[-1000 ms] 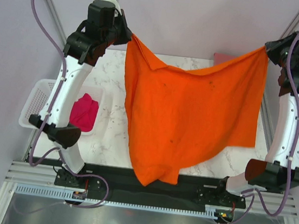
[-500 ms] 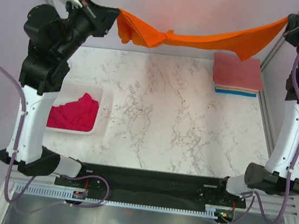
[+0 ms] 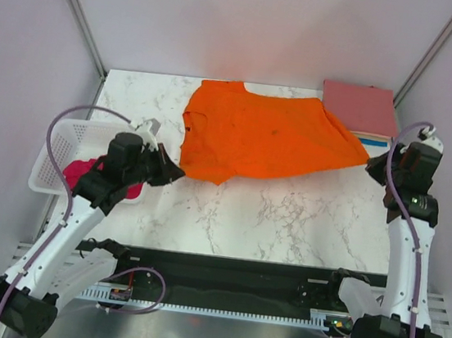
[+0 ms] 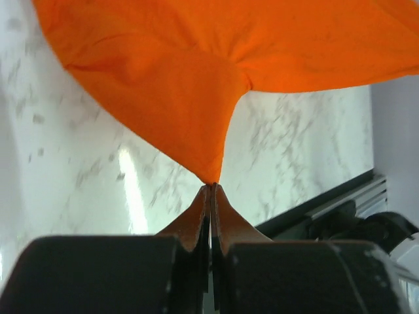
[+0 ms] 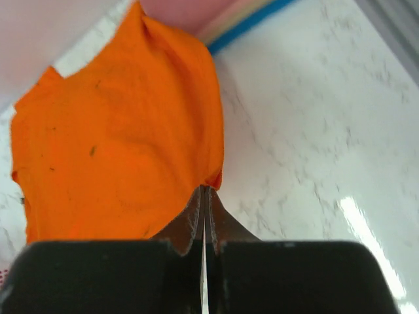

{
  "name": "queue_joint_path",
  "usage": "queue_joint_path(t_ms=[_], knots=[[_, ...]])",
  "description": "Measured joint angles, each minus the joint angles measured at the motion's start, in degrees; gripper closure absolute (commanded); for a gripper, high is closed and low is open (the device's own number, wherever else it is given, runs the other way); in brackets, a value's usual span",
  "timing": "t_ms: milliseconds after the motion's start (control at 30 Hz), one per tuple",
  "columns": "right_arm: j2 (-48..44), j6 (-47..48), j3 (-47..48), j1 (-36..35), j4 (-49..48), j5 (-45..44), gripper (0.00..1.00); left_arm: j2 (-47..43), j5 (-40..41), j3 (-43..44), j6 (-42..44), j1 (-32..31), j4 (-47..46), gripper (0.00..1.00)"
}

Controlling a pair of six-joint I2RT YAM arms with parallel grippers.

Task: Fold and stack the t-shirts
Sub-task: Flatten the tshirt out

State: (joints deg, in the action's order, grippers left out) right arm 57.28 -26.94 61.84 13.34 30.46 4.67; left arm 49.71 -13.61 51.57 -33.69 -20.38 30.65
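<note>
Here's the orange t-shirt (image 3: 255,135), held up over the marble table (image 3: 286,218) and stretched between the two grippers just to the left of the folded stack (image 3: 361,110). Its right-hand side runs up against the stack's left edge. That stack sits with a salmon-pink shirt on top and a blue layer (image 3: 375,142) peeking out along its near edge. The right gripper (image 3: 371,164) is raised above the stack's near-left corner, with its jaws pressed tight together on the pointed right corner of the orange cloth. The right wrist view shows it well: the orange t-shirt (image 5: 118,144) narrows to a tip that disappears between the closed fingers of the right gripper (image 5: 204,193). Over on the other side, well left of the stack, the left gripper (image 3: 178,171) is clamped on the shirt's near-left corner. In its wrist view the orange t-shirt (image 4: 196,78) is drawn into a peak, pinched by the left gripper (image 4: 211,190) with no gap between the fingers. The cloth between the two grips is a little rumpled, with the collar on the side away from the stack. Farthest left from the stack is the white basket (image 3: 58,136), holding the crumpled magenta t-shirt (image 3: 81,174), partly hidden behind the left arm.
</note>
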Motion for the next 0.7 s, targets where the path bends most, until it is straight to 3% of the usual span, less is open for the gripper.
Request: queue_joint_path(t_ms=[133, 267, 700], knots=[[-8.1, -2.1, -12.0, 0.0, 6.4, -1.1, 1.0, -7.5, 0.0, -10.1, -2.1, 0.0, 4.4, 0.98], [-15.6, -4.9, -20.0, 0.0, 14.7, -3.0, 1.0, -11.5, 0.0, -13.8, -3.7, 0.0, 6.1, 0.98], [-17.3, -9.6, -21.2, 0.0, 20.2, -6.1, 1.0, -9.1, 5.2, -13.0, -4.1, 0.0, 8.3, 0.98]])
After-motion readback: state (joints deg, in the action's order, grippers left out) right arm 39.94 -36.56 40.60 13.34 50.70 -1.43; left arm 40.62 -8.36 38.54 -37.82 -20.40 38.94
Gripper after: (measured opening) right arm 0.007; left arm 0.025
